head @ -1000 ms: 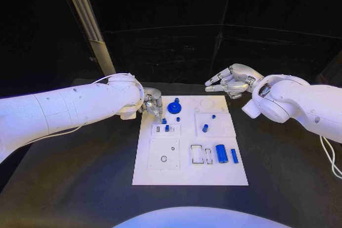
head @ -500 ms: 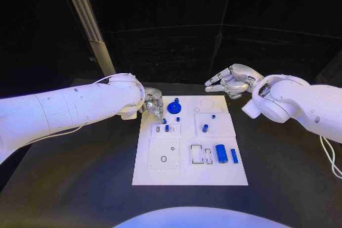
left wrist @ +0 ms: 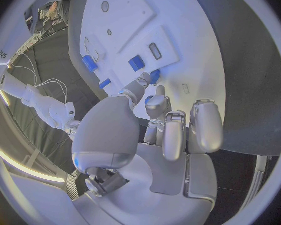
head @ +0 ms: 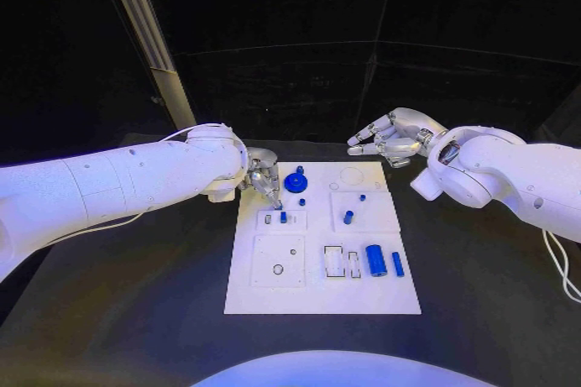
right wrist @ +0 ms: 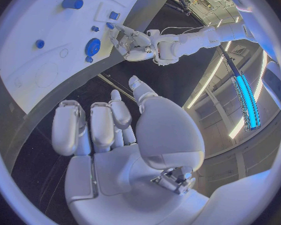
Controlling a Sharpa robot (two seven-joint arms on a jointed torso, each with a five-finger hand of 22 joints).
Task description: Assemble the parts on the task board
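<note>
The white task board (head: 325, 296) lies in the middle of the table. My left hand (head: 264, 181) reaches over its far left corner, fingers pointing down. Thumb and a fingertip (left wrist: 143, 81) close round a small blue peg (left wrist: 154, 76) standing at the board's surface, beside a round blue disc (head: 296, 182). My right hand (head: 389, 137) hovers past the far right corner, nearly shut and holding nothing. Other blue pieces on the board are short pegs (head: 348, 217), a cylinder (head: 377, 259) and a bar (head: 399, 264).
A pale post (head: 158, 60) rises behind my left arm. Black table surrounds the board (right wrist: 34, 60). The right wrist view shows my left hand (right wrist: 137, 40) next to the disc (right wrist: 93, 47).
My left hand has shifted slightly right, keeping its fingertips at the small blue peg. My right hand has stayed in place.
</note>
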